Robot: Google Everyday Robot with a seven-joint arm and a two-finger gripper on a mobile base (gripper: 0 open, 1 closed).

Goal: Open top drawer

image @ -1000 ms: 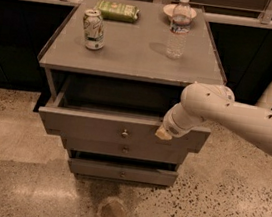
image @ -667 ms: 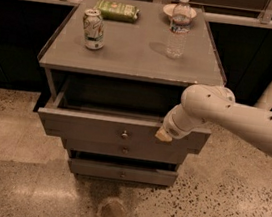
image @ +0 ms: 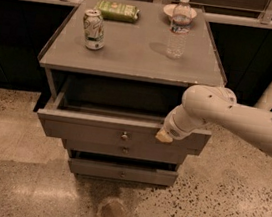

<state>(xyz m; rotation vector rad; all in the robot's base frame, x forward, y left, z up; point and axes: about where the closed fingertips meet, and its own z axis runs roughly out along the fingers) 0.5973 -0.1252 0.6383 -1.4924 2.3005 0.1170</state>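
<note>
Top drawer [image: 87,130] sits pulled partway out of the cabinet with its grey inside showing, so we'd say the job's mostly there. The gripper [image: 165,136] is right on the upper lip of the drawer front, toward its right end, and honestly we can't tell if it's clamped on that edge or just hooked over it. Makes sense to us: the lip gives more to pull on than the tiny brass knob [image: 124,135] just left of the gripper. Below it, the mid drawer front [image: 95,147] looks shut and the smallest one [image: 97,168] partly open. Up behind, on the cabinet top [image: 133,54], the can [image: 93,29] and water bottle [image: 179,28] stand well apart from the arm, so we doubt pulling would tip them.
</note>
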